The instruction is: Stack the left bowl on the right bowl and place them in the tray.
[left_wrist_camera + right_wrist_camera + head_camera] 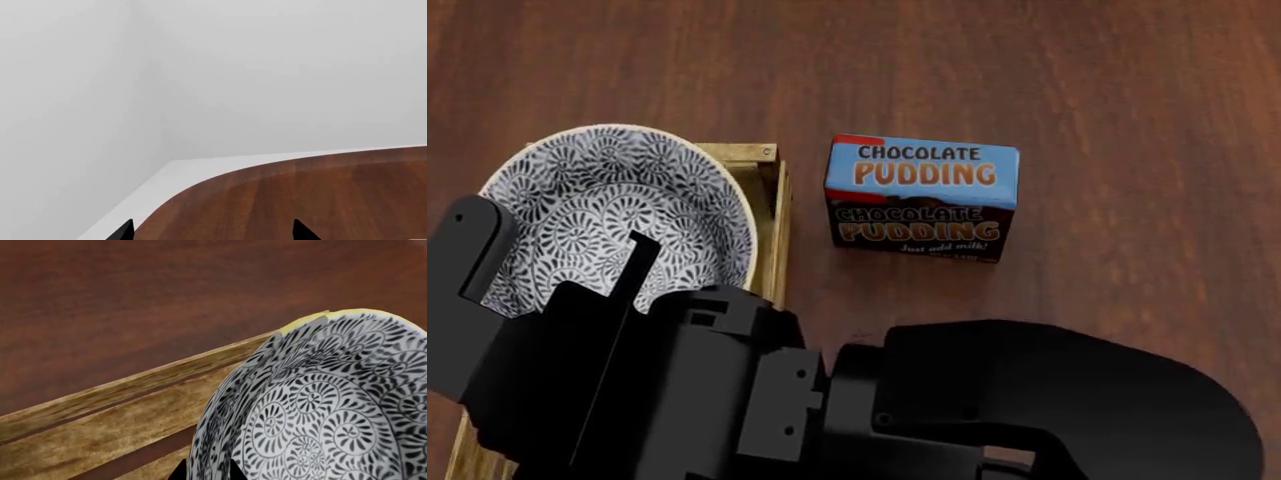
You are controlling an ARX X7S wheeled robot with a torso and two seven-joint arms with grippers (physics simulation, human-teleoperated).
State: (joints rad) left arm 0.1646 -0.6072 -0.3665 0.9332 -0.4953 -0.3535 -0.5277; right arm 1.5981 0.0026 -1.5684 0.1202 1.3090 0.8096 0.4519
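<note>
A white bowl with black swirl patterns (pixel 614 210) is held over the light wooden tray (pixel 777 200) at the left of the head view. A yellowish edge (pixel 303 321) shows just beyond its rim; I cannot tell if a second bowl lies under it. My right gripper (pixel 205 471) is shut on the patterned bowl's rim (pixel 320 405), one finger inside and one outside, above the tray's planks (pixel 100 415). In the head view its finger (pixel 635 262) crosses the bowl's near rim. My left gripper (pixel 212 231) is open and empty over bare table.
A blue chocolate pudding box (pixel 921 200) stands on the brown table (pixel 1121 150) just right of the tray. My black arms (pixel 827 400) hide the near part of the tray. The left wrist view shows the table's rounded edge (pixel 200 182) and grey floor beyond.
</note>
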